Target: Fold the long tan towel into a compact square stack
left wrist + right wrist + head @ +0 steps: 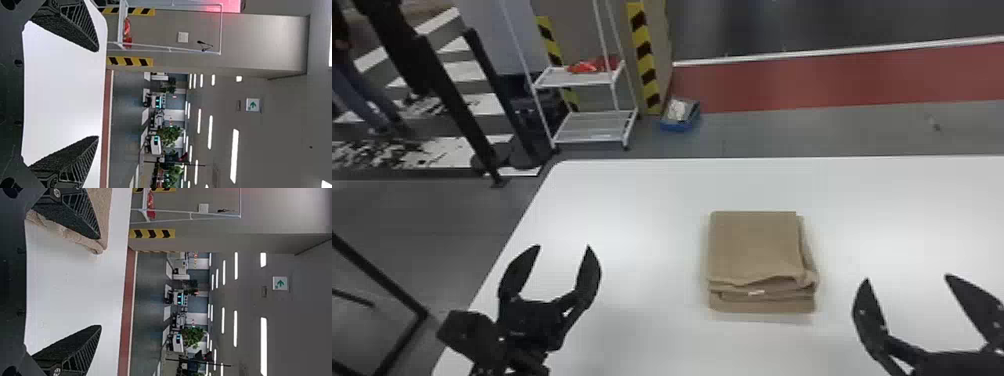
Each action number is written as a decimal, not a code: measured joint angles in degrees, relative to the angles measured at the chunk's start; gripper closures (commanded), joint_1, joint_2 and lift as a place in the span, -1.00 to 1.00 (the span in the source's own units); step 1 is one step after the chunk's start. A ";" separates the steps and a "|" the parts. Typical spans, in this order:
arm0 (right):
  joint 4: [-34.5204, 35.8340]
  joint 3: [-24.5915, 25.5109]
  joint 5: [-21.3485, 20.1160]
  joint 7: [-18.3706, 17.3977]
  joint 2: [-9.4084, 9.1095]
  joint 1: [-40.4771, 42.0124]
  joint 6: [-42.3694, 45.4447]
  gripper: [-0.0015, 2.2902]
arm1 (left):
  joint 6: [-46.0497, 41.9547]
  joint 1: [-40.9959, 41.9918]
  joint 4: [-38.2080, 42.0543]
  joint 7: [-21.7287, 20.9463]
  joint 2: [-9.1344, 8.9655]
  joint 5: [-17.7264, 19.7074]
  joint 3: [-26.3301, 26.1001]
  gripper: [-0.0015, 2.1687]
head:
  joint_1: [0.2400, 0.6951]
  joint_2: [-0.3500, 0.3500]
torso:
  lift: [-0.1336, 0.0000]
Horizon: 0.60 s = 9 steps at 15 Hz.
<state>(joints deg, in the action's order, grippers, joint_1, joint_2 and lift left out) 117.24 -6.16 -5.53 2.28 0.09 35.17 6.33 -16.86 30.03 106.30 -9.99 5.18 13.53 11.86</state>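
Note:
The tan towel (757, 247) lies folded into a thick, squarish stack in the middle of the table, its layered edges and a small white tag facing the robot. To its left, my left gripper (563, 246) stands open and apart from it. My right gripper (907, 278) is open to the right of the stack, also apart from it. In the left wrist view, the left gripper (98, 94) has nothing between its fingers. The right wrist view has the right gripper (101, 282) with its fingers spread, part of the towel (102, 211) beyond one of them.
The white table (642, 200) has its left edge just past my left gripper. On the floor behind stand a white wire shelf (592, 125) and a blue bin (679, 117).

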 measured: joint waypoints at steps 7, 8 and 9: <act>1.00 -0.47 -0.16 0.00 0.05 0.66 0.50 -0.93 | -1.76 1.14 0.49 0.20 -0.69 -0.11 0.00 -0.92 | 1.00 0.69 | -0.82; 1.02 -0.51 -0.17 0.00 0.07 0.64 0.55 -0.93 | -1.82 1.58 0.99 0.29 -0.90 -0.23 0.04 -0.92 | 1.00 0.69 | -0.82; 1.02 -0.52 -0.18 0.00 0.07 0.57 0.56 -0.93 | -1.99 2.11 1.56 0.44 -1.03 -0.31 0.14 -0.92 | 1.00 0.70 | -0.82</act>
<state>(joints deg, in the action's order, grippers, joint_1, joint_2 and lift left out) 118.25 -6.68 -5.71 2.28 0.16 35.75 6.89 -18.85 32.14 107.86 -9.55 4.15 13.23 12.00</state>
